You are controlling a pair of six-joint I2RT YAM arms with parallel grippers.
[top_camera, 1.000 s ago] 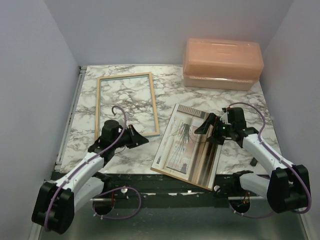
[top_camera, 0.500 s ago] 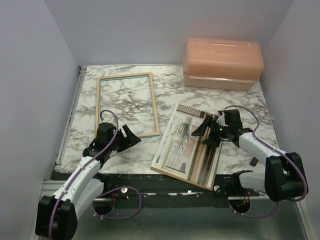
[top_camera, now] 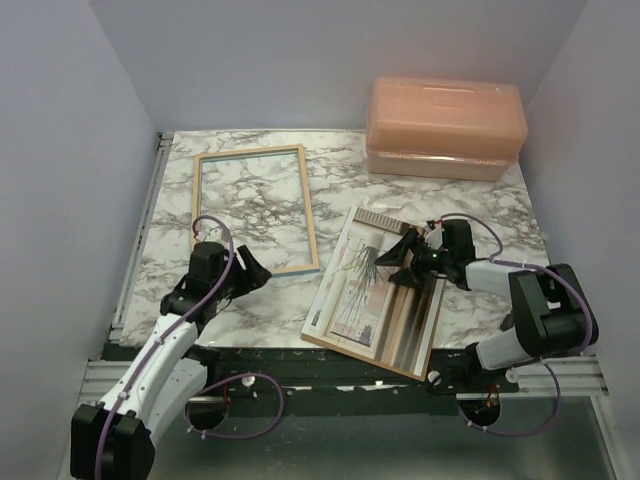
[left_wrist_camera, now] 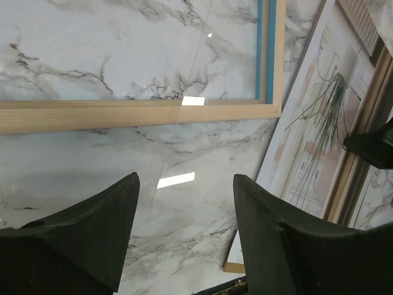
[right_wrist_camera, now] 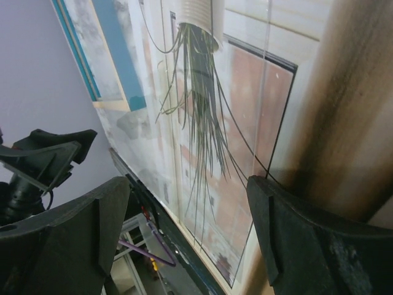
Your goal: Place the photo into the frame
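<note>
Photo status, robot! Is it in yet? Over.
Left gripper open, empty. Right gripper open over photo. Photo outside frame, lying right of it. No obstacle seen.

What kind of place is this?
Probably a robot test cell: plain walls close in a marble-patterned table, the left arm and right arm stand at its near edge, and props such as the frame and peach plastic box lie on it.

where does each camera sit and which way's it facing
Top external: high behind the robot, looking down at the table; left arm and right arm show.
Left wrist: low over the table, facing the frame; the left gripper shows, open.
Right wrist: close over the photo, looking toward the frame; the right gripper shows, open.
Both wrist views share the photo.
</note>
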